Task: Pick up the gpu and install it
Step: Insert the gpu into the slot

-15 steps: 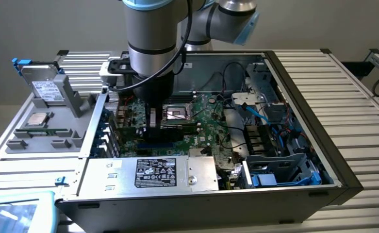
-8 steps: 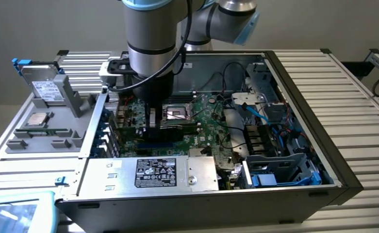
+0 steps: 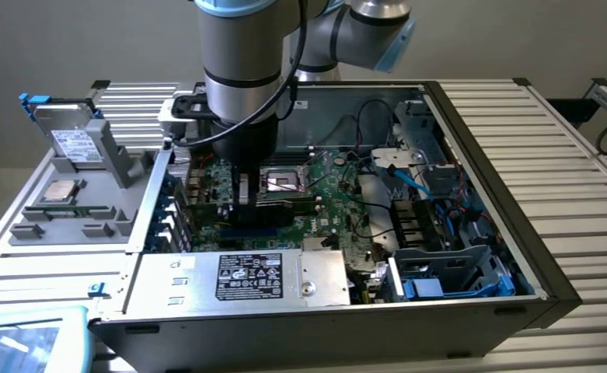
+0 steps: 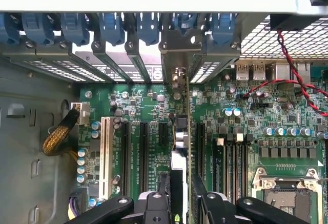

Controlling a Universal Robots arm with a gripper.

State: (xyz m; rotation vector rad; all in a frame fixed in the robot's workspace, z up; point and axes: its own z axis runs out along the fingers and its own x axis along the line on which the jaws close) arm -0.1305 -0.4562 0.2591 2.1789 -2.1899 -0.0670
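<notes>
The gpu (image 4: pixel 182 131) stands on edge over the green motherboard (image 4: pixel 143 106), in line with the black expansion slots (image 4: pixel 142 152). Its metal bracket (image 4: pixel 177 47) sits at the case's rear slot openings. My gripper (image 4: pixel 180 185) is shut on the card, one black finger (image 4: pixel 163 183) on each side of it. In the exterior view the gripper (image 3: pixel 243 193) reaches down into the open computer case, low over the motherboard (image 3: pixel 319 206), just to the exterior view's left of the CPU socket (image 3: pixel 282 180). Whether the card's edge is in a slot cannot be told.
Blue slot latches (image 4: pixel 110 26) line the rear wall. A white slot (image 4: pixel 106 152) and a red-black cable (image 4: pixel 292 75) flank the card. The power supply (image 3: pixel 246 276) and a drive cage (image 3: pixel 448 272) fill the case's front. A grey tray with a hard drive (image 3: pixel 75 144) is at the exterior view's left.
</notes>
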